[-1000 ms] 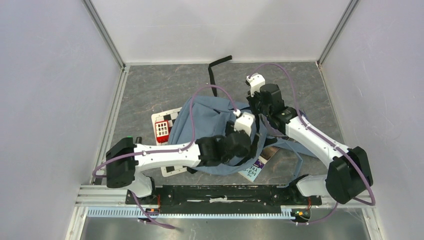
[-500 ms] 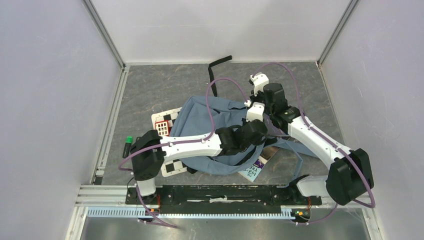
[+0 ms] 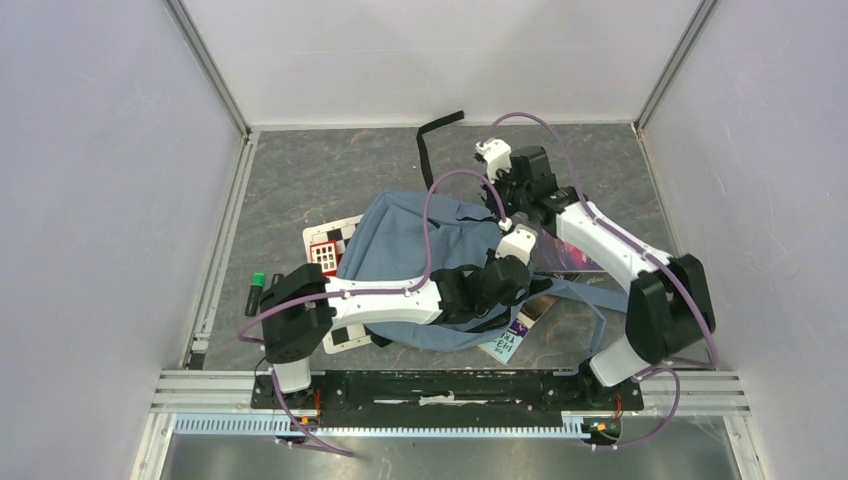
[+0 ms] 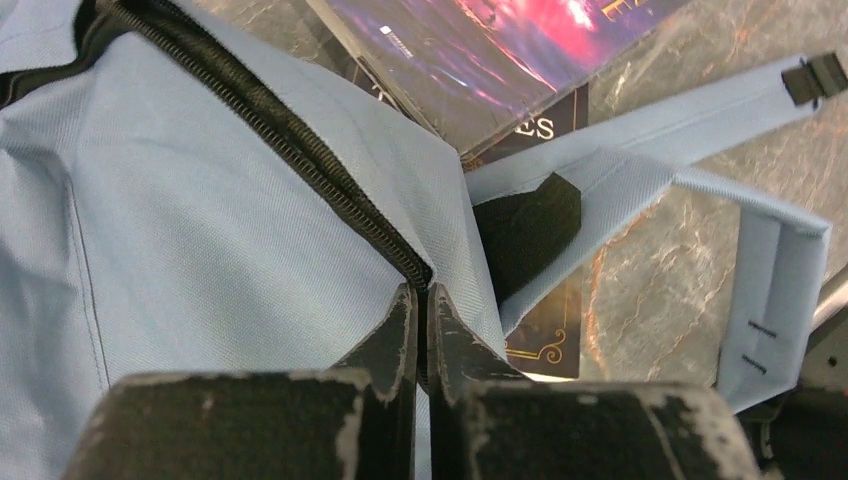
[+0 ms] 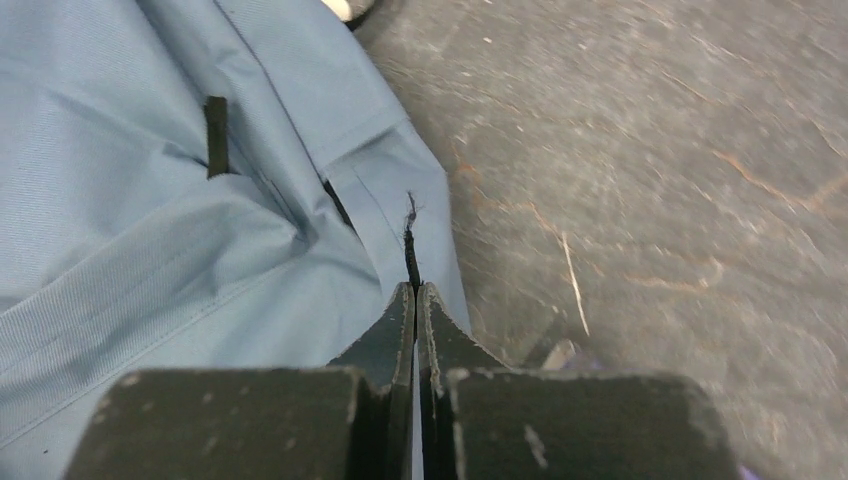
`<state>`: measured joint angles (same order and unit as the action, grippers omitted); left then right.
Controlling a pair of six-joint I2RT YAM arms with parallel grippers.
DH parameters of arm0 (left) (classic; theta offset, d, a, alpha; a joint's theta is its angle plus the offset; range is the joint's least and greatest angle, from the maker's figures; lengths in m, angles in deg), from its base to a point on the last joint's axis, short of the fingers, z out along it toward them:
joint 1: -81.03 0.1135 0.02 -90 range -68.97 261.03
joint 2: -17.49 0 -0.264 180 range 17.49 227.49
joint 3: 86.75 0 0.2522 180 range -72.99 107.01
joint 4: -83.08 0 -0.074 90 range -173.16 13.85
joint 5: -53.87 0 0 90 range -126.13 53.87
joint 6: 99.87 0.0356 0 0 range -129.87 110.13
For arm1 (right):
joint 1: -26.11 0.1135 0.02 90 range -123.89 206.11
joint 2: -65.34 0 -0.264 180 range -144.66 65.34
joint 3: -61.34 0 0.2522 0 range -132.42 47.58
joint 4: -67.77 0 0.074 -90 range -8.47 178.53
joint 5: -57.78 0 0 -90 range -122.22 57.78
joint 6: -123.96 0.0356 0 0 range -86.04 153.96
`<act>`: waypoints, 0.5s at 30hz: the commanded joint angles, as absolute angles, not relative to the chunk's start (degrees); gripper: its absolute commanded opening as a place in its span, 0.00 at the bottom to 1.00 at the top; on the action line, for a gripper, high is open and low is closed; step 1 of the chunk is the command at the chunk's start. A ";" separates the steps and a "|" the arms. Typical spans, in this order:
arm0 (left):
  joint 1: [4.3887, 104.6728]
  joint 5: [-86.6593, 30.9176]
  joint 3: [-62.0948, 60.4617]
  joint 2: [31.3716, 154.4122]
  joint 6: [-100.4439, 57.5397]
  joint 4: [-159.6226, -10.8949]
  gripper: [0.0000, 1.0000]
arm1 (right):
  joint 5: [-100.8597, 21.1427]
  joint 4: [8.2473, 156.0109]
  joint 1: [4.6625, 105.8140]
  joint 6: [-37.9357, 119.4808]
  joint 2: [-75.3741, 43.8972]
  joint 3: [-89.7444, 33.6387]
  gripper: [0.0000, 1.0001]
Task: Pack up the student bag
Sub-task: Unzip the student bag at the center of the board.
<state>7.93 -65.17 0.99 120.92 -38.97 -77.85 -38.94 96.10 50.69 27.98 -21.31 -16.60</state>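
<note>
Lying crumpled at the middle of the table (image 3: 300,180), the student bag (image 3: 410,250) is found on its side, with its black zip (image 4: 270,140) partly undone. The left gripper (image 4: 420,300) is seen with its jaws pressed together on the bag's fabric, right at the end of the zip. The right gripper (image 5: 414,295) is likewise closed, pinched on a thin black cord at the bag's far right edge, where its frayed end stands out from the tips. A blue shoulder strap (image 4: 700,110) is laid out over the table beside the left gripper. A book with a purple and pink cover (image 4: 500,50) is partly covered by the bag's right side, and a second book (image 3: 515,335) shows at its near edge. A checkered card (image 3: 325,255) is tucked under the bag's left side, with a green-capped marker (image 3: 255,285) near it.
</note>
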 commanded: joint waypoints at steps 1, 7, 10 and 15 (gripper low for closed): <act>5.84 -59.08 -0.59 116.57 -29.56 -82.01 0.02 | -48.17 93.72 50.31 22.61 -27.26 -24.17 0.00; 5.82 -54.95 -0.92 115.66 -26.36 -82.90 0.02 | -55.68 90.46 50.38 21.57 -33.43 -27.39 0.00; 5.82 -53.62 -0.95 115.31 -26.05 -84.92 0.02 | -57.55 89.34 50.67 21.48 -36.29 -28.99 0.00; 5.80 -52.13 -0.92 115.57 -25.65 -85.61 0.02 | -60.07 88.43 52.22 21.24 -40.27 -31.83 0.00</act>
<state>7.56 -58.66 -1.09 118.04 -27.87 -80.59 -55.94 95.23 50.73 22.76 -37.75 -26.94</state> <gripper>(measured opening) 0.044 0.004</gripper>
